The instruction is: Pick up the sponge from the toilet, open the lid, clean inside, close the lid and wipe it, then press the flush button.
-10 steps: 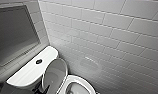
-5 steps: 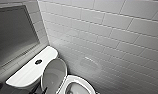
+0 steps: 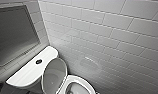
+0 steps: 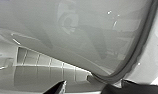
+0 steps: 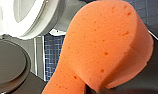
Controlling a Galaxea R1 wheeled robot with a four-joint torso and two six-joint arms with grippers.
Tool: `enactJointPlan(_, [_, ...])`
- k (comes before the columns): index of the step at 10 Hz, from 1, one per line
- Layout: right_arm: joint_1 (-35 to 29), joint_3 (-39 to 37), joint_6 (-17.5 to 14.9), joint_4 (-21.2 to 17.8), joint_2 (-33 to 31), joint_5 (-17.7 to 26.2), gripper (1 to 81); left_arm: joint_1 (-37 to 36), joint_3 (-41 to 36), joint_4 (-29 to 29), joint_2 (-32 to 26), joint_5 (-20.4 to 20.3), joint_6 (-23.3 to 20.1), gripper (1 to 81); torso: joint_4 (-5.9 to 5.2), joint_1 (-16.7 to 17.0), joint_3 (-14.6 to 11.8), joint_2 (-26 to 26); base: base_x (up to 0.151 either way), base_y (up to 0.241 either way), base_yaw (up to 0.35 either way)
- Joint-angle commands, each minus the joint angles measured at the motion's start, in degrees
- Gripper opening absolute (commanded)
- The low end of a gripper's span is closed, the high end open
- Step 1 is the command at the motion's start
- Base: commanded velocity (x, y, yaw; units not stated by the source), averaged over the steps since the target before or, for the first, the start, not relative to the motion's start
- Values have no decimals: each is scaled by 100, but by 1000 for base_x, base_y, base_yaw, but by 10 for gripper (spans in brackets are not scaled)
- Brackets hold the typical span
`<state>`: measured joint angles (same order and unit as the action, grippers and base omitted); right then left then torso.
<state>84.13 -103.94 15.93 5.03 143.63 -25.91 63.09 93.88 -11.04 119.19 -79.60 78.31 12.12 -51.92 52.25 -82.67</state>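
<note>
Standing raised against the cistern [image 3: 27,72], the lid [image 3: 54,75] is seen at 7 o'clock in the head view, on the toilet [image 3: 82,83]. The sponge [image 5: 102,45] is clamped in the right gripper [image 5: 97,90], near the toilet rim. The left gripper [image 4: 87,90] is apart.

The sponge [image 5: 105,47] is orange with darker pores. The toilet [image 3: 30,72] is white, its lid [image 3: 53,75] grey inside, its flush button [image 3: 38,61] dark. Pale wall tiles [image 3: 107,37] form a brick pattern; the floor [image 5: 53,57] is blue mosaic.
</note>
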Motion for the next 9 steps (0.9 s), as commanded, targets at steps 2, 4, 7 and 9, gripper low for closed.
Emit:
enactJointPlan(2, [-102,-142,-20,200,-104,253,10,-161,987,-2175,201,898,140,811,0,0,0,0,0,0,0])
enactJointPlan(4, [-111,-292,-20,200,-43,261,10,67,2059,-3416,474,1613,367,811,0,0,0,0,0,0,0])
enactJointPlan(7, [-154,-530,-29,208,46,323,10,471,4350,-5263,1122,1711,1263,811,0,0,0,0,0,0,0])
enactJointPlan(9, [-155,-739,-29,208,141,332,10,743,6548,-6430,2164,1660,1712,811,0,0,0,0,0,0,0])
